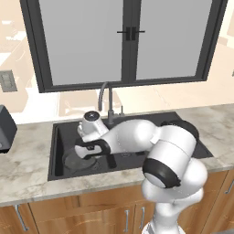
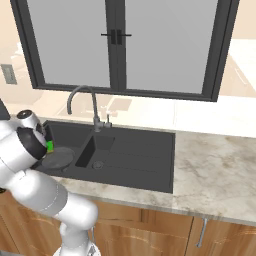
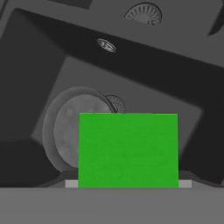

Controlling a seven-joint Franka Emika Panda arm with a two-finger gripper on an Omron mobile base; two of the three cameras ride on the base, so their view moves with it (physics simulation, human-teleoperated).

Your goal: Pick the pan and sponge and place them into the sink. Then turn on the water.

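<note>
Gripper (image 3: 128, 186) clamped on sponge (image 3: 128, 151), above large basin of sink (image 1: 58, 151). Pan (image 3: 72, 131) on basin floor, approx 9 o'clock of sponge in hand view.

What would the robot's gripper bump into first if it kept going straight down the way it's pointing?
Probably the pan lying in the sink's large basin, or the basin floor beside it. The gripper holds the green sponge, which would touch first. Depth is hard to judge.
</note>
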